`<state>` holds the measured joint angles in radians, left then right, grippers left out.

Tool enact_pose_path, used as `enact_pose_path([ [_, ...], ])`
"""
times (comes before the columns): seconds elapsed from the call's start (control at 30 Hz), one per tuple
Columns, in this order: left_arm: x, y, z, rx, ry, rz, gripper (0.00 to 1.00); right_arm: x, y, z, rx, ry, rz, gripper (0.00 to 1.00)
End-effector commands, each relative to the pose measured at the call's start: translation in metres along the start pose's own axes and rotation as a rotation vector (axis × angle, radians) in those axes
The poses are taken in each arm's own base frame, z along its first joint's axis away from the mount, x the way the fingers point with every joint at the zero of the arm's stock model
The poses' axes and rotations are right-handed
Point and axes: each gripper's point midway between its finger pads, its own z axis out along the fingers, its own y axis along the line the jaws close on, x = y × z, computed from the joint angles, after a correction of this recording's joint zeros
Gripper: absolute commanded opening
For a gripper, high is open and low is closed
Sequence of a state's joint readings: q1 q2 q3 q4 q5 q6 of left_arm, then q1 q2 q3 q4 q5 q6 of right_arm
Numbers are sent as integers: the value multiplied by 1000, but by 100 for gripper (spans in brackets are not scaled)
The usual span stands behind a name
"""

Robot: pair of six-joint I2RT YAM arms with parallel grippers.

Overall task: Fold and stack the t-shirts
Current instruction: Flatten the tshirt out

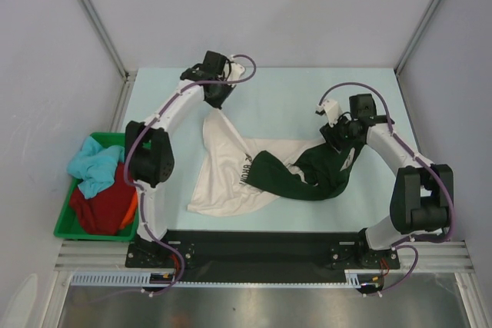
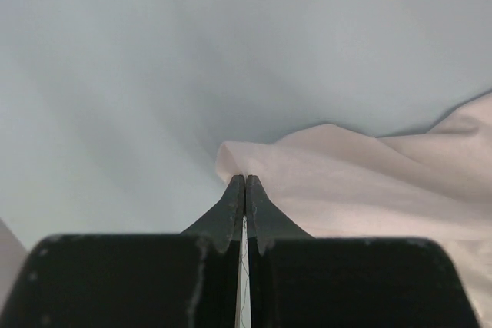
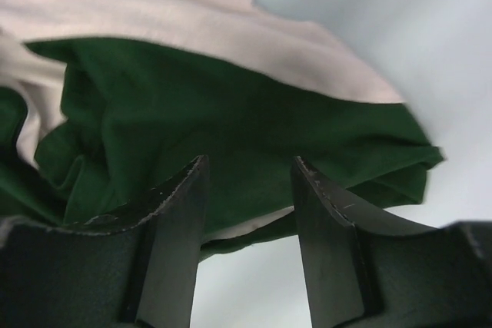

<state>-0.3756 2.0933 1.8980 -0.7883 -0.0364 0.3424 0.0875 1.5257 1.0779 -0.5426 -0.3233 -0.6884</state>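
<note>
A cream t-shirt (image 1: 223, 178) with black lettering lies spread on the table's middle, one corner pulled up toward the far left. My left gripper (image 1: 217, 100) is shut on that corner; in the left wrist view the tips (image 2: 244, 180) pinch the cream cloth (image 2: 369, 182). A dark green t-shirt (image 1: 307, 174) lies crumpled across the cream one's right side. My right gripper (image 1: 338, 142) hovers at its right end, open. In the right wrist view the gripper (image 3: 250, 167) straddles the green shirt's (image 3: 231, 105) edge, with cream cloth (image 3: 192, 21) behind.
A green bin (image 1: 65, 224) stands at the table's left edge, holding a light blue shirt (image 1: 96, 163), a dark red one (image 1: 104, 205) and a bit of orange cloth (image 1: 132, 205). White walls enclose the light blue table (image 1: 284, 97).
</note>
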Motion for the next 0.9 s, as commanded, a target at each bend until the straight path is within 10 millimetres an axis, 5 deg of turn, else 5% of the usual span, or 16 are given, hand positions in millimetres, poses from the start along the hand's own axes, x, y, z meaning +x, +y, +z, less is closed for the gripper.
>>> enact_pose_path([
  [0.0, -16, 23, -39, -93, -83, 3, 0, 17, 26, -6, -103, 32, -47, 53],
  [0.17, 2, 17, -30, -74, -34, 11, 0, 41, 53, -13, -212, 77, -109, 55],
  [0.47, 11, 12, -18, -58, -3, 4, 1, 52, 77, -46, -276, 111, -174, 61],
  [0.87, 7, 9, -14, -39, -13, -1, 0, 66, 84, -27, -293, 173, -108, 63],
])
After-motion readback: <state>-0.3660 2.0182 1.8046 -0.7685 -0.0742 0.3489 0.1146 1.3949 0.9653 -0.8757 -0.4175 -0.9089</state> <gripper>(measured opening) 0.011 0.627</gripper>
